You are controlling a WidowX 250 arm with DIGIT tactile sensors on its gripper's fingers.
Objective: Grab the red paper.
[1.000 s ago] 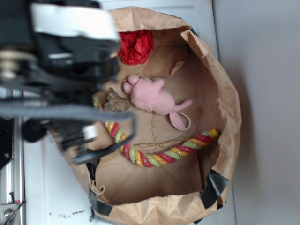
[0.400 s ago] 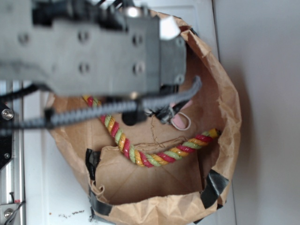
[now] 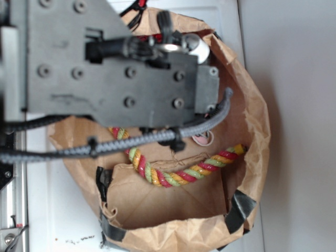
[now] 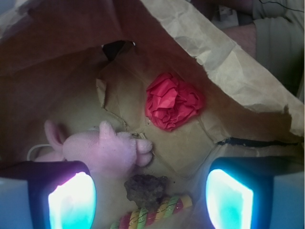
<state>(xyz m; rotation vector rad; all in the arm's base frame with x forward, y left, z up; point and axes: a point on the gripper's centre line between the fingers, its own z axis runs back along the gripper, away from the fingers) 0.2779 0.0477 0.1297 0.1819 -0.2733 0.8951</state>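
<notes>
Loosely crumpled red paper [image 4: 172, 101], rose-like folds, bright, on brown bag floor [image 4: 190, 143].

Everything lies inside the paper bag [image 4: 228, 62]. In the wrist view the red paper [image 4: 172, 101] sits on the bag's floor near its far wall, the plush mouse [image 4: 102, 150] nearer and to the left, a small lump [image 4: 145, 187] just before it, touching the rope [image 3: 181, 176].
</notes>
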